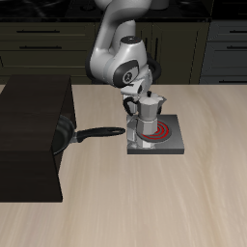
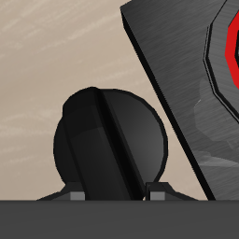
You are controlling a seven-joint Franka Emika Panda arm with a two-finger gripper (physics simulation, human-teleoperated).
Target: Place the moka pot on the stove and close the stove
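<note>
Moka pot (image 1: 148,117) already sits on the stove (image 1: 174,147), over its red coil, so only the shut-off is left. The jaws straddle the stove's black knob (image 2: 110,142), not clamped, presumably ready to twist it

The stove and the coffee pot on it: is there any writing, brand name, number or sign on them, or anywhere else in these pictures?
None on them. No word, number or brand shows in either view, except a small white logo-like mark on the arm's dark joint.
The stove: plain grey plate, red coil, no lettering.
Its knob: plain black with a raised ridge, no marks or scale.
The moka pot: bare metal.
The frying pan and the black box: unmarked.
</note>
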